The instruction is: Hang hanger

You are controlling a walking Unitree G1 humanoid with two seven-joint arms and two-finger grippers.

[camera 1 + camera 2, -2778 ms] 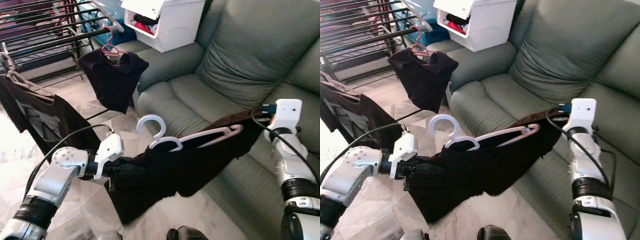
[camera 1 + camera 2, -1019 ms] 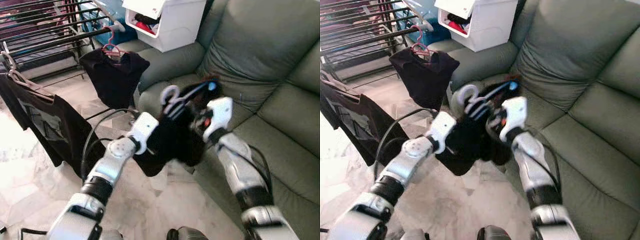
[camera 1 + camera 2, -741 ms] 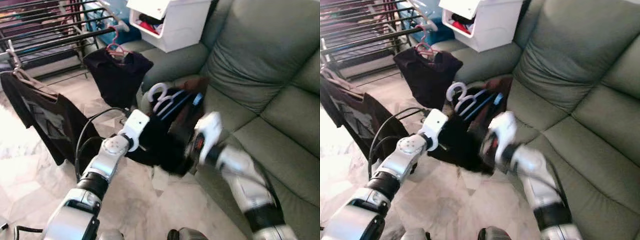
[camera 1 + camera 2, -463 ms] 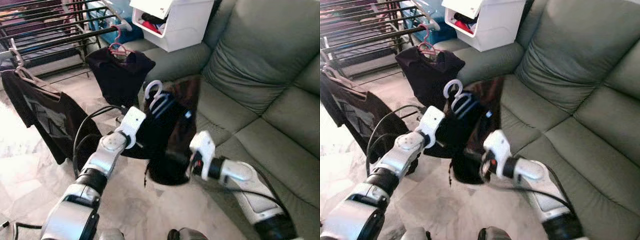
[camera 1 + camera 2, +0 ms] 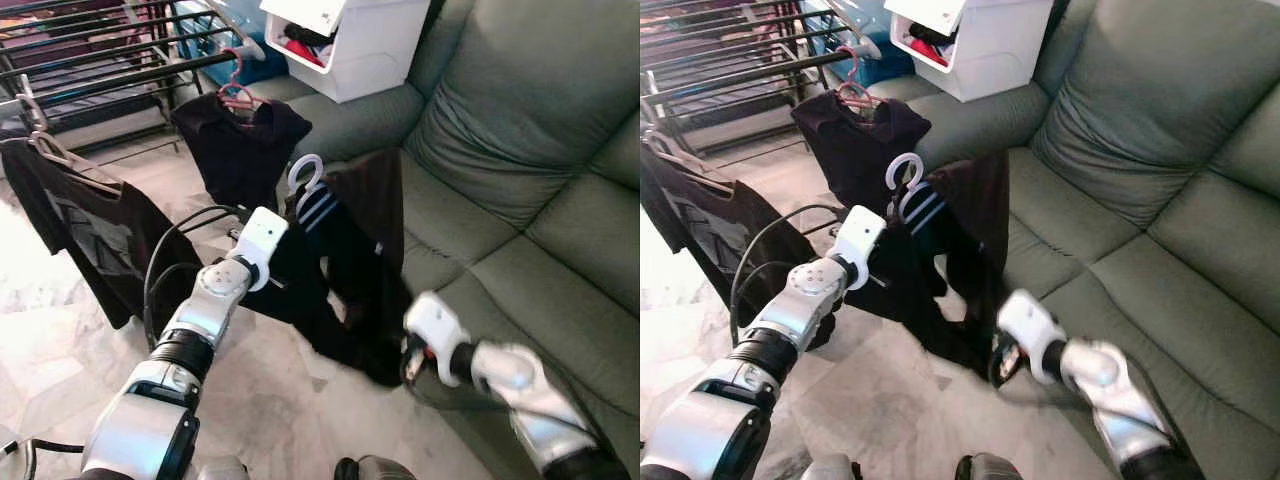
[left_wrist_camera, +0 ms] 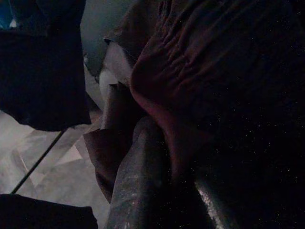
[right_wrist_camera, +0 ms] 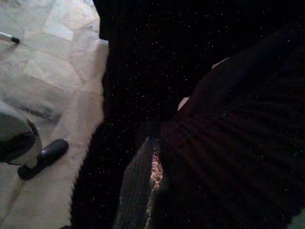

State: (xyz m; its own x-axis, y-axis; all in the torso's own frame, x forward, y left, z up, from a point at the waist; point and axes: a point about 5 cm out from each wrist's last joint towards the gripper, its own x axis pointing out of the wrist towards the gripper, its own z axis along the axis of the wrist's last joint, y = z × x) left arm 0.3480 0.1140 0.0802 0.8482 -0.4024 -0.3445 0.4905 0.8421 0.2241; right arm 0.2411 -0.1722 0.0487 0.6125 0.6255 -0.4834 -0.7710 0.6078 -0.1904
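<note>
1. White plastic hanger [image 5: 305,178] w/ a dark, soft garment [image 5: 345,265] draped on it is hanging in mid-air in front of the grey-green sofa's [image 5: 520,150] front edge, hook pointing up, well short of the black metal drying rack [image 5: 110,65].
2. Left hand [image 5: 283,262] is reaching up into the cloth just below the hook; in the left wrist view its fingers [image 6: 138,181] are buried in bunched fabric, so it looks clamped on garment + hanger shoulder together.
3. Right hand [image 5: 408,362] is sitting low, at the garment's gathered waistband near the sofa's seat edge; fingers hidden in dark cloth, can't tell if they're apart or together.
4. Handling, as a judgement: hanger is light & stiff, hook thin, prob. slippery plastic; garment is limp, will be swaying and could slide off one shoulder if tilted. Best hold is the hanger neck/shoulder, not cloth alone.
5. Rack already carries a black tee on a pale hanger [image 5: 85,215] and a dark top on a pink hanger [image 5: 235,150]; the free bar betw. them seems the likely target.
</note>
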